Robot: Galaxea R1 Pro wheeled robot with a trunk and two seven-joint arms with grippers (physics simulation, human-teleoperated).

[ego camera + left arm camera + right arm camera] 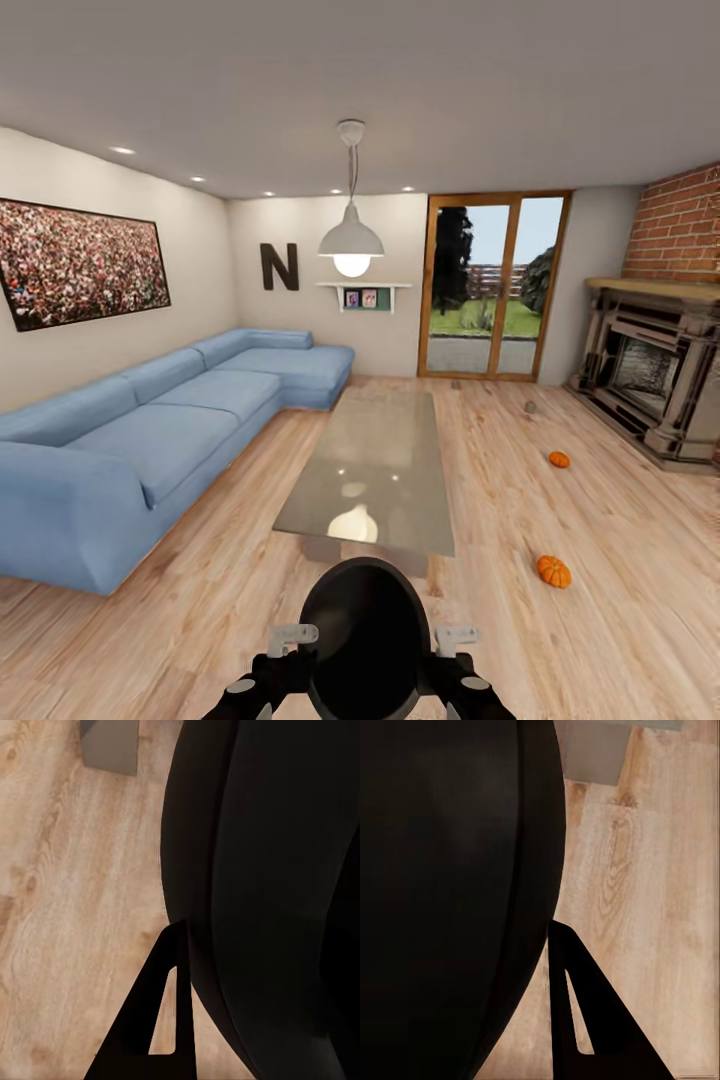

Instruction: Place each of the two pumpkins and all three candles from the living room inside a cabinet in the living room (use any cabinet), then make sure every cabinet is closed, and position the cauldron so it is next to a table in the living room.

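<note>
The round black cauldron (365,640) is carried between the left gripper (292,637) and the right gripper (456,637), just before the glass tabletop (370,470). Whether the grippers are clamped cannot be told. Two orange pumpkins (553,571) lie on the floor beside this tabletop.

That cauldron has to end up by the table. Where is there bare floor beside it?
Bare floor runs between the table and the sofa, and at the table's near end, where both hands hold the cauldron. The right side is wider but has two pumpkins and a small grey thing, perhaps a candle, lying on it.
</note>
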